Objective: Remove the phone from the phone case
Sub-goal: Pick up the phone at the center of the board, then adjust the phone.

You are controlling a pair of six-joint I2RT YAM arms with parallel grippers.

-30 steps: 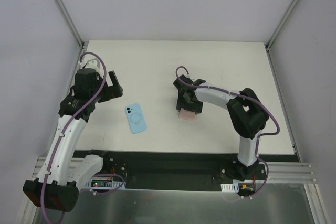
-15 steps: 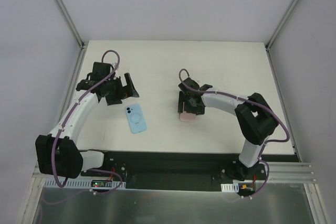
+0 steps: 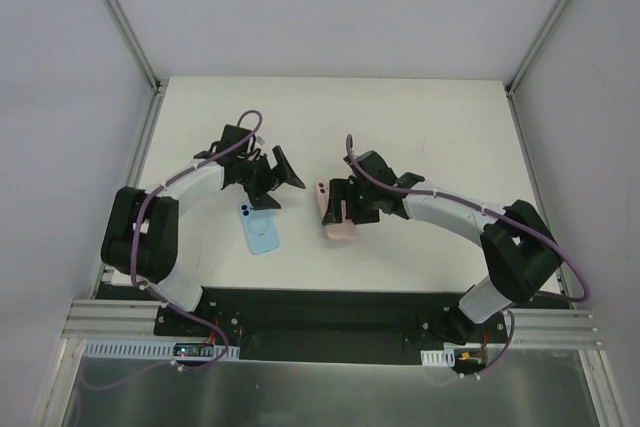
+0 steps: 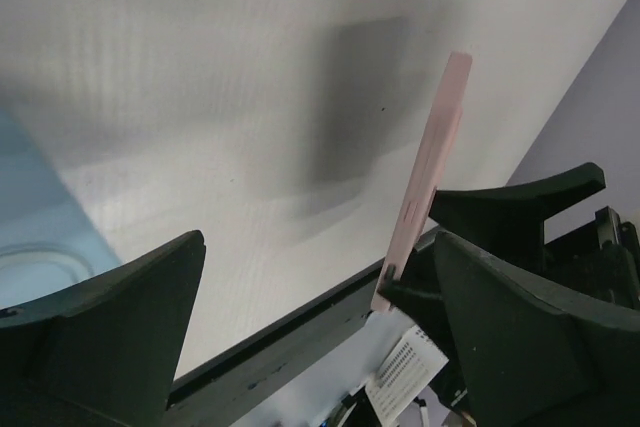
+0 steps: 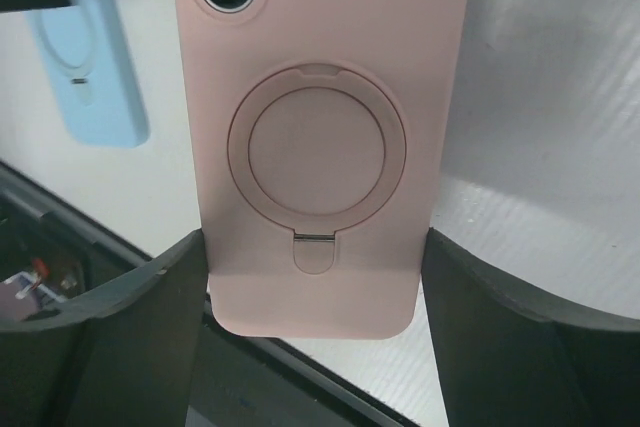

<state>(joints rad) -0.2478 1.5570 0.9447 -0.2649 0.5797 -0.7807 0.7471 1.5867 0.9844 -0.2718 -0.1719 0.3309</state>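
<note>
Pink silicone phone case with ring stand, phone inside: your right gripper clamped its long edges, raised above the white table. Your left gripper stood nearby, fingers apart. Likely light; the case soft and grippy; best peeled at a corner.

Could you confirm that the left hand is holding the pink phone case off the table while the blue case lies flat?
Not quite: the right hand holds the pink phone case off the table, as the right wrist view shows. The blue case does lie flat.
</note>
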